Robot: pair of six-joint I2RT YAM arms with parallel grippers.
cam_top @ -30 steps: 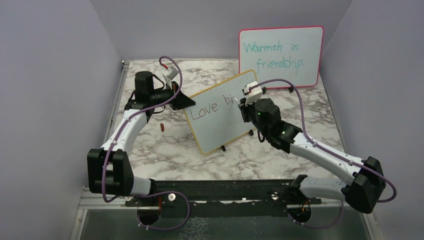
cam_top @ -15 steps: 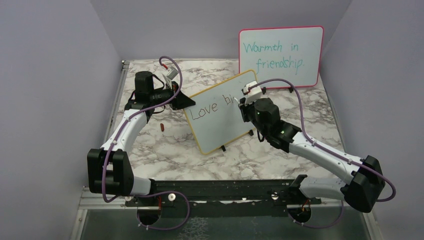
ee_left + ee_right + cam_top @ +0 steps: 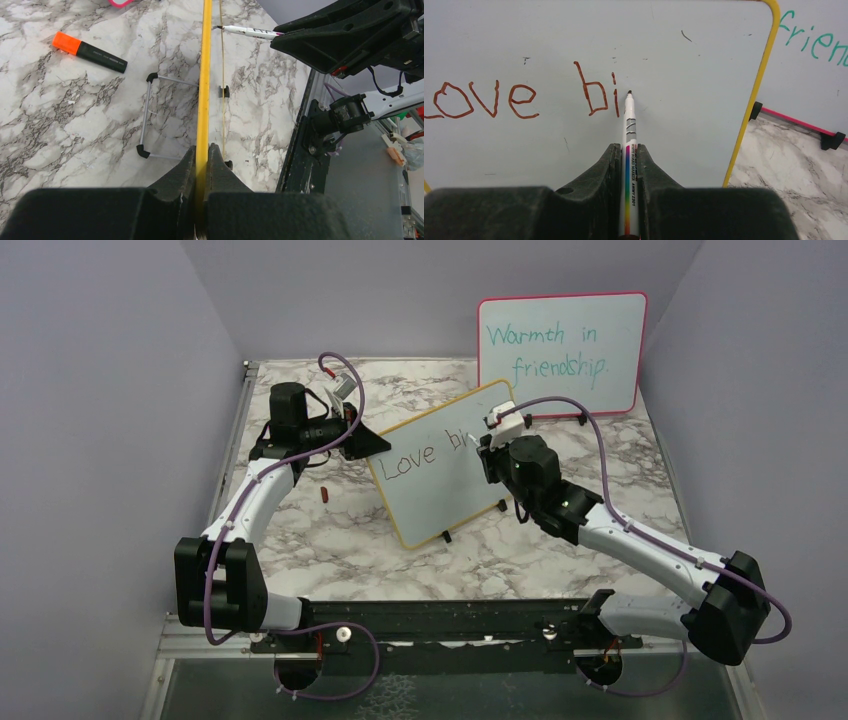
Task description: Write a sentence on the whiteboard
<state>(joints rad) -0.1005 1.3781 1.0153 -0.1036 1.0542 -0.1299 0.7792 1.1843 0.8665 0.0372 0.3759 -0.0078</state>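
Left jaws clamp the whiteboard (image 3: 440, 490) edge; right jaws clamp a marker (image 3: 630, 130) touching its face.

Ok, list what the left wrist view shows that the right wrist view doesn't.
Left wrist only: the left gripper shut on the whiteboard, seen edge-on; its wire stand; an orange-capped pen lying on the table. Right wrist only: the writing, "Love bi", and the pink board. Both: the whiteboard, the table, and the marker in the right gripper, tip at the board.
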